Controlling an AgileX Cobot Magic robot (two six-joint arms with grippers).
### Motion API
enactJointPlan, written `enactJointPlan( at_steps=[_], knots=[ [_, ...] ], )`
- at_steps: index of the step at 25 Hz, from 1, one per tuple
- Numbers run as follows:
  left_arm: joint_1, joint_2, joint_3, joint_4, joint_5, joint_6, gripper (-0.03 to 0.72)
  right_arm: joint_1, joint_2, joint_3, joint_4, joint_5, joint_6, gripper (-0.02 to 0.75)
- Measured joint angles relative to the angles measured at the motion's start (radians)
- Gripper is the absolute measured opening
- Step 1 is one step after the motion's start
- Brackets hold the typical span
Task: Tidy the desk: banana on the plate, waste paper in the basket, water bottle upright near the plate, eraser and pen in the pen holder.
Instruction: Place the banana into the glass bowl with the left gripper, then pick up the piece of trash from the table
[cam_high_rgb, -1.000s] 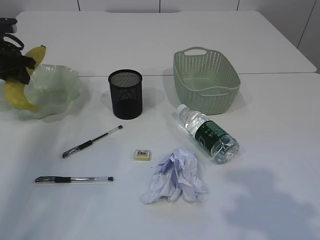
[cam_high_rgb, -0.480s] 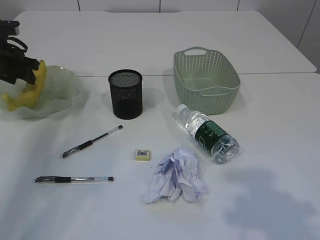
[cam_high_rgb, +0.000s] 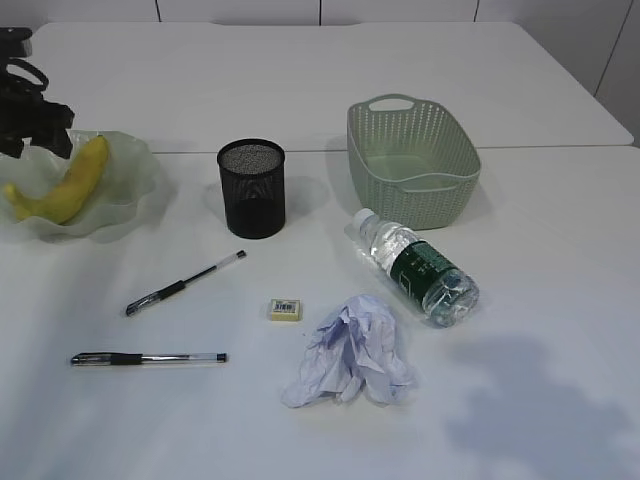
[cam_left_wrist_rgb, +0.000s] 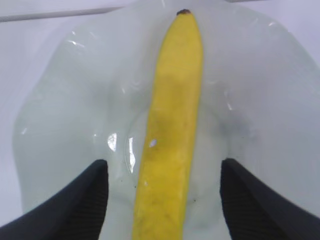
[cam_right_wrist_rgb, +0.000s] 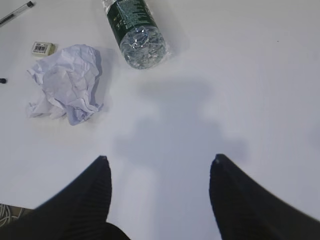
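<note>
The yellow banana (cam_high_rgb: 68, 183) lies in the pale green wavy plate (cam_high_rgb: 130, 165) at the far left; it also shows in the left wrist view (cam_left_wrist_rgb: 172, 130). My left gripper (cam_left_wrist_rgb: 162, 167) is open, its fingers apart on either side of the banana, just above the plate (cam_left_wrist_rgb: 75, 100). A crumpled waste paper (cam_high_rgb: 350, 350) lies in front of the lying water bottle (cam_high_rgb: 418, 268). The yellow eraser (cam_high_rgb: 284, 309) and two pens (cam_high_rgb: 183, 283) (cam_high_rgb: 148, 358) lie on the table. The black mesh pen holder (cam_high_rgb: 251, 187) and green basket (cam_high_rgb: 412, 145) stand behind. My right gripper (cam_right_wrist_rgb: 159, 160) is open and empty above bare table.
The right wrist view shows the paper (cam_right_wrist_rgb: 67, 82), bottle (cam_right_wrist_rgb: 136, 30) and eraser (cam_right_wrist_rgb: 42, 47) to the upper left of the right gripper. The white table (cam_high_rgb: 540, 300) has a seam across the back.
The left gripper set the banana down in the plate and let go; the banana went from hanging over the rim to lying flat, and the gripper lifted slightly.
</note>
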Motion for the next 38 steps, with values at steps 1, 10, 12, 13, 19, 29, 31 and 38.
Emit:
enactJointPlan(
  at_steps=[1, 10, 12, 13, 19, 29, 31, 38],
  knots=[
    [0.0, -0.016, 0.0, -0.001, 0.012, 0.0, 0.503, 0.0, 0.0, 0.0, 0.0, 0.0, 0.0, 0.461],
    [0.0, -0.186, 0.0, -0.062, 0.147, 0.0, 0.426, 0.0, 0.0, 0.0, 0.0, 0.023, 0.0, 0.461],
    [0.0, -0.221, 0.0, -0.069, 0.164, 0.0, 0.411, 0.0, 0.0, -0.003, 0.001, 0.045, 0.0, 0.461],
    [0.0, -0.24, 0.0, -0.071, 0.175, 0.0, 0.408, 0.0, 0.0, -0.005, 0.004, 0.05, 0.0, 0.461],
    [0.0, -0.366, 0.024, -0.075, 0.238, 0.0, 0.375, 0.0, -0.05, -0.038, 0.024, 0.053, 0.0, 0.461],
    [0.0, -0.642, 0.453, -0.077, 0.183, 0.0, 0.365, 0.0, -0.07, -0.04, 0.078, 0.069, 0.0, 0.461],
    [0.0, -0.725, 0.558, -0.073, 0.177, 0.002, 0.365, 0.0, -0.07, -0.04, 0.085, 0.07, 0.0, 0.461],
    [0.0, -1.018, 0.855, -0.077, 0.173, -0.022, 0.364, 0.039, -0.07, -0.045, 0.088, 0.077, 0.0, 0.459]
  ],
)
